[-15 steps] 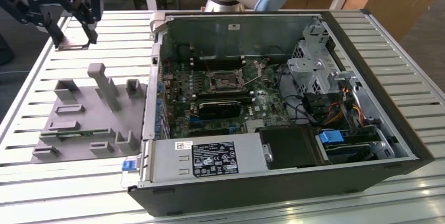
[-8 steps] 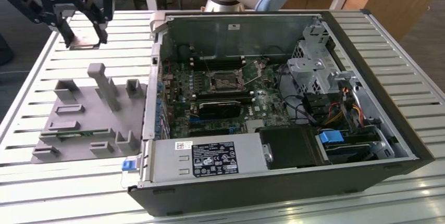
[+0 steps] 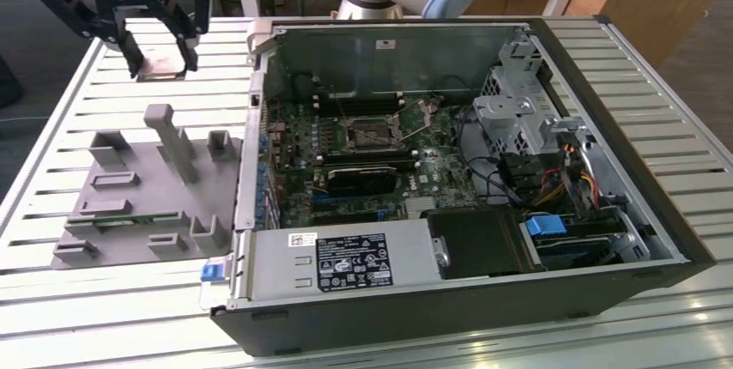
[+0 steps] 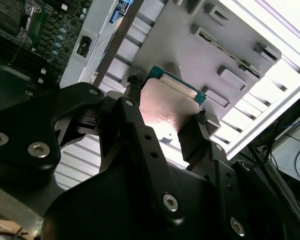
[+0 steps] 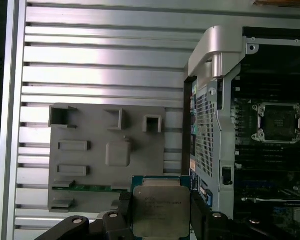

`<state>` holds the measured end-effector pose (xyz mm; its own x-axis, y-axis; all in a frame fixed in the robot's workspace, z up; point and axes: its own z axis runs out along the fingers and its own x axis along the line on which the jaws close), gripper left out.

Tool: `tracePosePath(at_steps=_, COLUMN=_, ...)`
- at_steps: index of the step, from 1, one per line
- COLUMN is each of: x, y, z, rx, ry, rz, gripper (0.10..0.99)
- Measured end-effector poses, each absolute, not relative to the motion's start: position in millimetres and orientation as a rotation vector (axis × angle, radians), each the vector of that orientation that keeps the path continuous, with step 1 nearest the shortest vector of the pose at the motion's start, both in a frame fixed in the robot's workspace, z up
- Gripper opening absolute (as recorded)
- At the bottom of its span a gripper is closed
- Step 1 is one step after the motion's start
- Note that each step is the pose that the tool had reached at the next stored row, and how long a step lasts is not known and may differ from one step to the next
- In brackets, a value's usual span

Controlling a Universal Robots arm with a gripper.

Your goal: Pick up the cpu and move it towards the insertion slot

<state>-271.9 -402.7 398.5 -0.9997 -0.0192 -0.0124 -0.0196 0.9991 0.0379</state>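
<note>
Tool [image 5: 160, 220] gripping the cpu [image 5: 161, 210] by two edges, lifted above the grey plastic holder [image 5: 90, 155] on the slatted counter [image 5: 105, 60], insertion slot [image 5: 279, 121] inside the open computer case [image 3: 619, 86] nearby

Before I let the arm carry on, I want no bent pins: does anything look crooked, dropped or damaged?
Nothing stands out. The black gripper grips the small square silvery cpu squarely by two opposite edges, above the grey plastic holder. The metal-framed insertion slot inside the open computer case looks bare and unobstructed.

Lab workbench, slatted aluminium table [image 3: 653, 69], opened computer case [image 3: 458, 300], wooden desks behind
</note>
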Motion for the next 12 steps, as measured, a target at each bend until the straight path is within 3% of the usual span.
tracePosePath(at_steps=12, x=-238, y=-403, z=398, rx=-0.03, ry=3.129, rz=0.06, gripper=0.541)
